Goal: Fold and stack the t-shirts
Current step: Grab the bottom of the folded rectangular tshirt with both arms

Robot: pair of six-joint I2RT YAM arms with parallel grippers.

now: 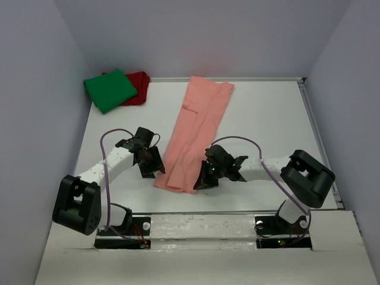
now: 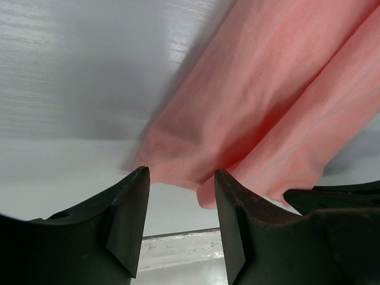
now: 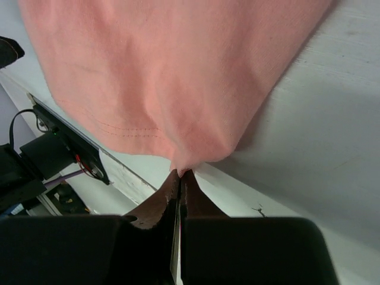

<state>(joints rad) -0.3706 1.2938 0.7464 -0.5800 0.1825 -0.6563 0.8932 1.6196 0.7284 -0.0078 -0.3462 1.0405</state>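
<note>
Hem of the salmon-pink tee (image 1: 199, 127), a long folded strip on the counter (image 1: 267, 119), points toward the arms. There the right fingers (image 3: 180, 178) pinch shut on its near right corner, probably to fold it away. The left fingers (image 2: 133, 202) stand half apart, empty, just short of the left corner. The wrist views show pinch and gap. Only overhead shows the green tee (image 1: 110, 89) overlapping the dark red tee (image 1: 139, 83), far left.

Salmon-pink tee (image 1: 199, 124), green tee (image 1: 110, 90) and dark red tee (image 1: 141, 84) are all plain.
</note>
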